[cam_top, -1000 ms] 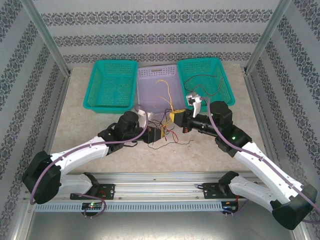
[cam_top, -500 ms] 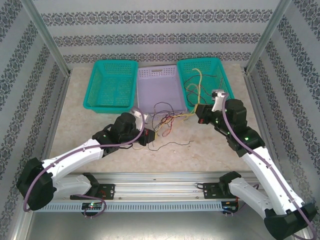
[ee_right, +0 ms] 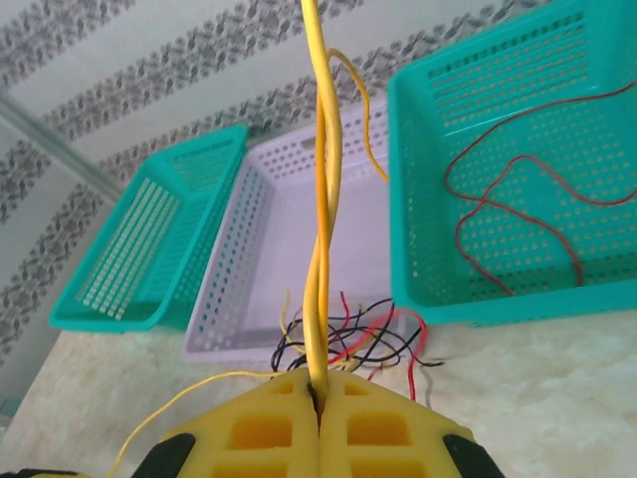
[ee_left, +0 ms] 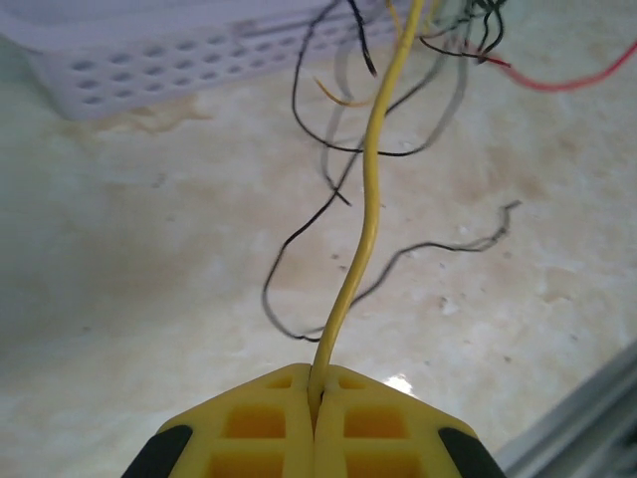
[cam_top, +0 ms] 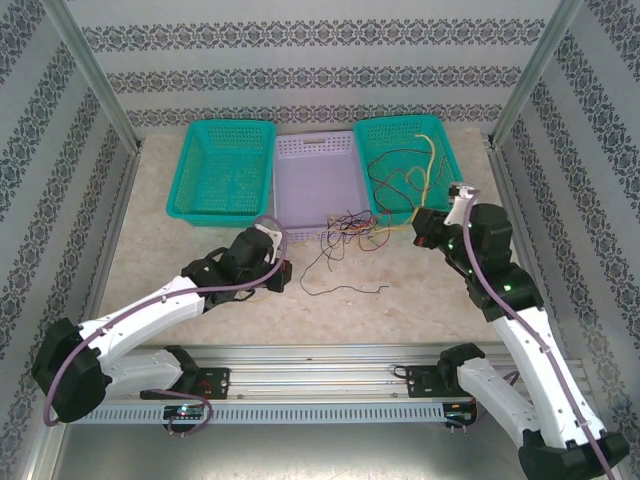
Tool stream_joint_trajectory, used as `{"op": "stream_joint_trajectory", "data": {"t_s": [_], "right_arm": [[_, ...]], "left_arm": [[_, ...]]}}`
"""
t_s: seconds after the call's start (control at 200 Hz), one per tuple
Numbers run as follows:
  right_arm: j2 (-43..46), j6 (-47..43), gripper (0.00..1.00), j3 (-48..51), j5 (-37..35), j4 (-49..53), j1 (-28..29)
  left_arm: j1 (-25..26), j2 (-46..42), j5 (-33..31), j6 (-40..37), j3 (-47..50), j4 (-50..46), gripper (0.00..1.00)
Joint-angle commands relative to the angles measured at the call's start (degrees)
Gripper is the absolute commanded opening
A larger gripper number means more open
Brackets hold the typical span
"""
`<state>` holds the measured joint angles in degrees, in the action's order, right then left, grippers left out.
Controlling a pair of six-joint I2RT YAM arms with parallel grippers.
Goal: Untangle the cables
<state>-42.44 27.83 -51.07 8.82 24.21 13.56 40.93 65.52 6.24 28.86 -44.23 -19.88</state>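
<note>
The left end effector (ee_left: 317, 398) pinched one yellow cable (ee_left: 370, 179). The right end effector (ee_right: 318, 393) pinched twisted yellow strands (ee_right: 320, 199). The tangled cables (cam_top: 350, 228) lay mid-desk, by the purple basket (cam_top: 310, 185). Pulling slowly apart should loosen the knot, not tighten it.

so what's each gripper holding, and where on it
Left gripper: one thin yellow cable, pinched in its closed jaws. Right gripper: two twisted yellow cable strands. End or mid-length cannot be told.
</note>
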Motion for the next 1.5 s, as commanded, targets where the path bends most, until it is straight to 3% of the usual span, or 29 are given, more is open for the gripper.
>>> {"op": "stream_joint_trajectory", "data": {"t_s": [0.0,0.275,0.879,1.094,1.294,1.494], "right_arm": [[3.59,1.80,0.00,-1.36,-3.49,0.46,-1.34],[6.90,4.22,0.00,-4.27,1.28,2.40,-2.20],[10.20,7.66,0.00,-15.86,6.18,5.13,-2.27],[10.15,9.74,0.00,-12.26,15.26,-0.97,-2.23],[9.65,10.27,0.00,-4.97,19.37,-6.19,-2.21],[6.43,9.63,0.00,-1.23,21.88,-12.13,-2.07]], "left_arm": [[0.13,-1.10,-7.23,-0.36,-2.57,-6.18,0.00],[-1.26,3.25,-13.53,0.84,-4.62,-10.99,0.00],[-3.48,14.02,-13.37,2.21,-6.30,-6.03,0.00],[-3.49,19.48,-8.83,4.29,-6.31,-0.41,0.00],[-3.40,24.89,-3.56,7.54,-6.65,5.67,0.00],[-3.45,31.59,-4.95,7.95,-10.05,6.79,0.00]]}}
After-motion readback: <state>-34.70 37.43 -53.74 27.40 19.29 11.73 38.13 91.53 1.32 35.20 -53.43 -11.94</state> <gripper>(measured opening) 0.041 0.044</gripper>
